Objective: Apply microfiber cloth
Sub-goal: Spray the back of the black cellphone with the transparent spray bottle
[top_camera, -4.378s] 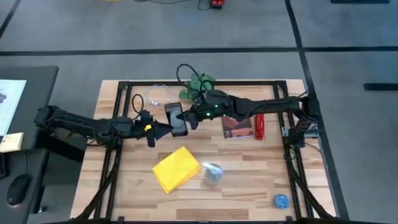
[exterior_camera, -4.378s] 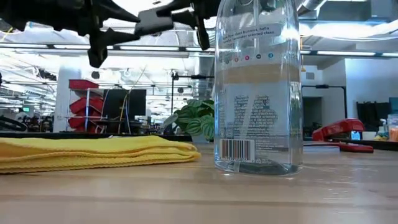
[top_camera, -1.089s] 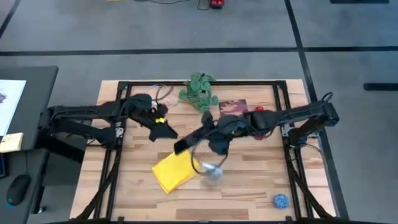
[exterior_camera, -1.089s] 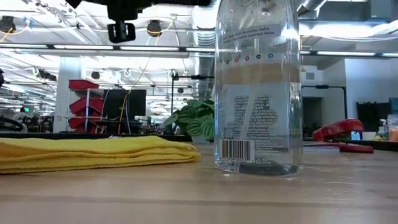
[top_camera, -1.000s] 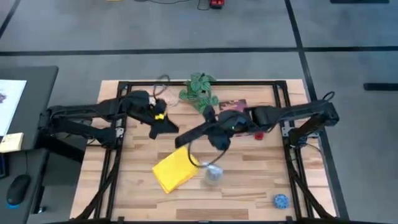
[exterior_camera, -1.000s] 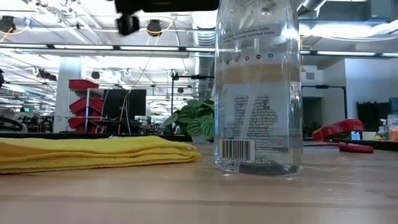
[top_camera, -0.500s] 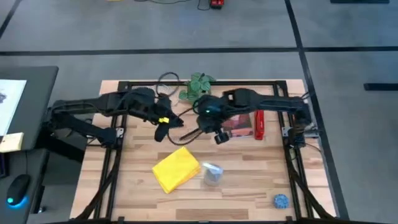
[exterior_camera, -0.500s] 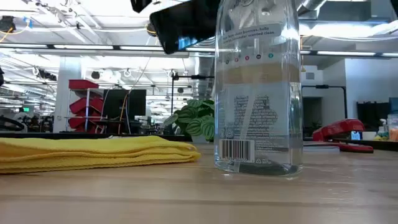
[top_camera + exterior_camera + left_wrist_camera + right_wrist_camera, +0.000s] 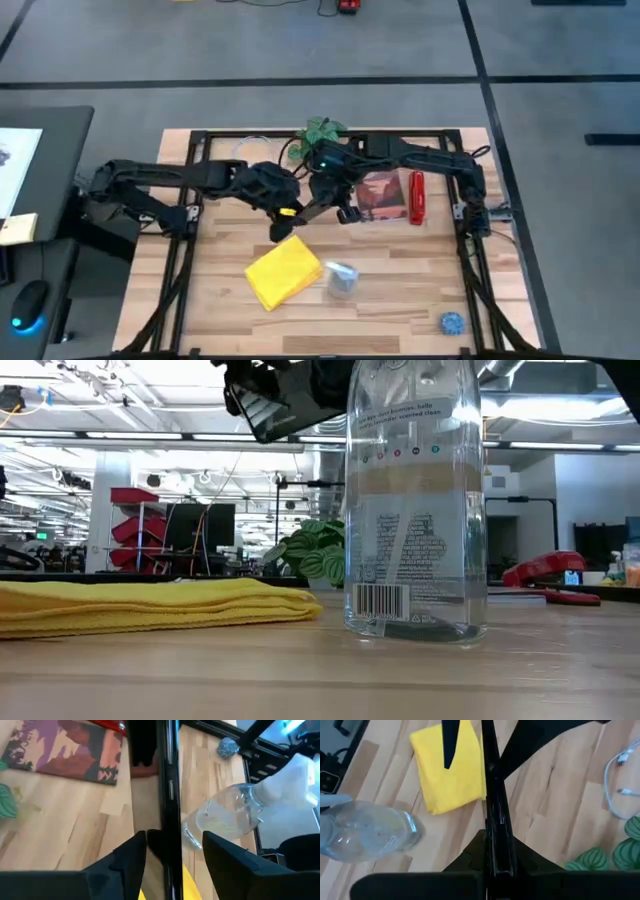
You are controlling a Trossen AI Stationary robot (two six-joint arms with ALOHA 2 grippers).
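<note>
1. The microfiber cloth (image 9: 284, 273) is lying folded and flat on the wooden bench (image 9: 400, 300), toward its front and left of the middle, with nothing touching it.
2. A clear spray bottle (image 9: 343, 279) is standing just beside the cloth's right edge; in the low view this bottle (image 9: 415, 500) is filling the middle, with the cloth (image 9: 150, 605) stretching out to its left.
3. The right end effector (image 9: 322, 203) is hovering above the bench behind the cloth, its fingers pinching a black phone (image 9: 495, 815) edge-on; in the right wrist view the cloth (image 9: 451, 767) is showing below the phone.
4. The left end effector (image 9: 287, 222) is reaching in from the left and meeting the same phone (image 9: 167, 810); its two fingers (image 9: 127, 865) are standing spread, one on each side of the phone's thin edge, not pressing on it.
5. A book with a red and purple cover (image 9: 380, 195) is lying toward the back right of the bench, with a red stapler (image 9: 417, 197) just to its right.
6. A small green plant (image 9: 318, 132) is sitting at the back edge, a white cable (image 9: 243, 150) is coiling near the back left, and a small blue ball (image 9: 453, 323) is resting at the front right corner.
</note>
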